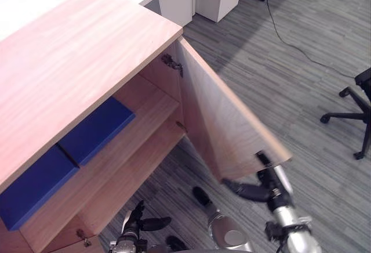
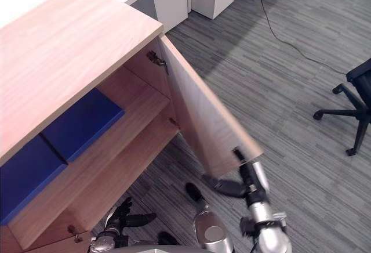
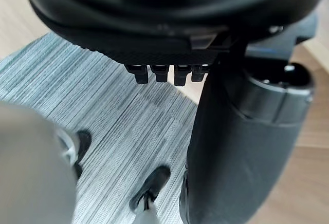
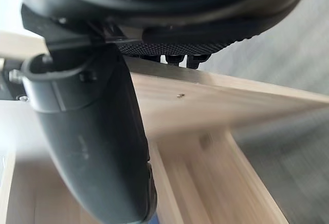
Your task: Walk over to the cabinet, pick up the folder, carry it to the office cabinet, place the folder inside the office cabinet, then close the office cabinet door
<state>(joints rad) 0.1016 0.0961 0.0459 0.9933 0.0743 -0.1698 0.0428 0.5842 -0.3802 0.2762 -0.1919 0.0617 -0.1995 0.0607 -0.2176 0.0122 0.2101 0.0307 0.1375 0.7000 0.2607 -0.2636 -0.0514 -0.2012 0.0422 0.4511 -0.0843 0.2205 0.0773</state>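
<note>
The blue folder point(image 1: 95, 130) lies flat on the office cabinet's point(image 1: 81, 50) upper shelf point(image 1: 148, 109), its long axis along the shelf. A second blue folder point(image 1: 35, 186) lies end to end with it, so I judge only the closing is left. The door point(image 1: 226, 125) stands swung well out from the cabinet's right side. My right hand point(image 1: 255, 190) is at the door's free upper corner, fingers straight along that edge, thumb spread under it, so it is much the nearer hand. My left hand point(image 1: 137, 221) hangs low before the cabinet's open front, fingers relaxed, holding nothing. I'd keep it out of the door's sweep. The office chair point(image 1: 356, 111) sits well to the cabinet's right.
</note>
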